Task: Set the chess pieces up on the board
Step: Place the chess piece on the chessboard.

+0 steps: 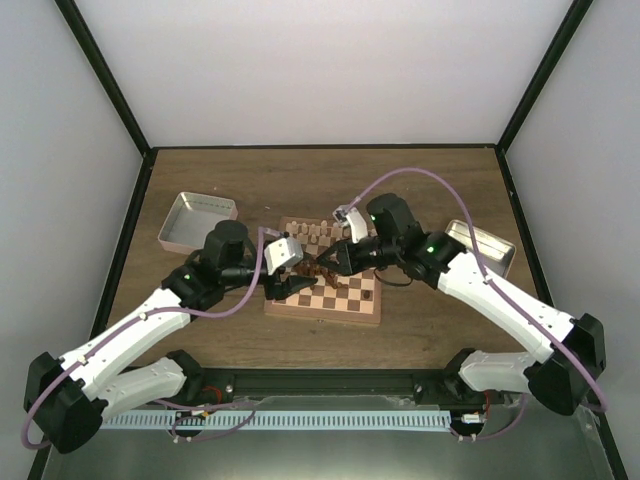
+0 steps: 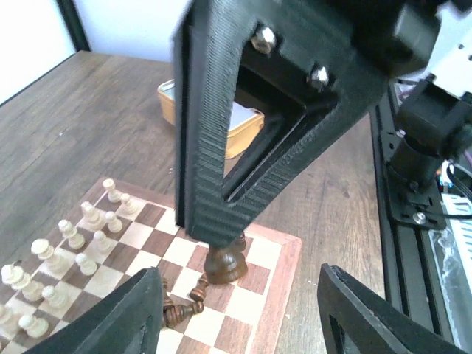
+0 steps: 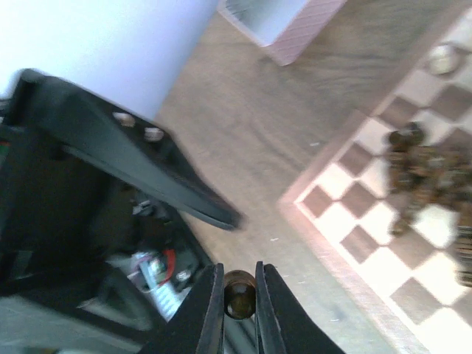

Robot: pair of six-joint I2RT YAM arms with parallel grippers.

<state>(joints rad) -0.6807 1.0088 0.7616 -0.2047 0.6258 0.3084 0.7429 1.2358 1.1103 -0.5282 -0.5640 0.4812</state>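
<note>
Here the right gripper (image 3: 239,280) pinches one dark brown round-headed wooden chessman (image 3: 239,296) between its two fingers, above the middle of the square tan-and-brown checkered wooden board (image 1: 350,300). The left gripper (image 2: 237,280), at its eight o'clock, has both fingers spread, empty. One shallow rectangular metal tray (image 1: 197,220) lies at the board's ten o'clock, a second tray (image 1: 480,245) at three o'clock.

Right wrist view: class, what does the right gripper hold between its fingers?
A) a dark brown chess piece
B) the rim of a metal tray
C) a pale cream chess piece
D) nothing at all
A: the right gripper is shut on a dark brown chess piece, whose rounded head shows in the narrow gap.
</note>
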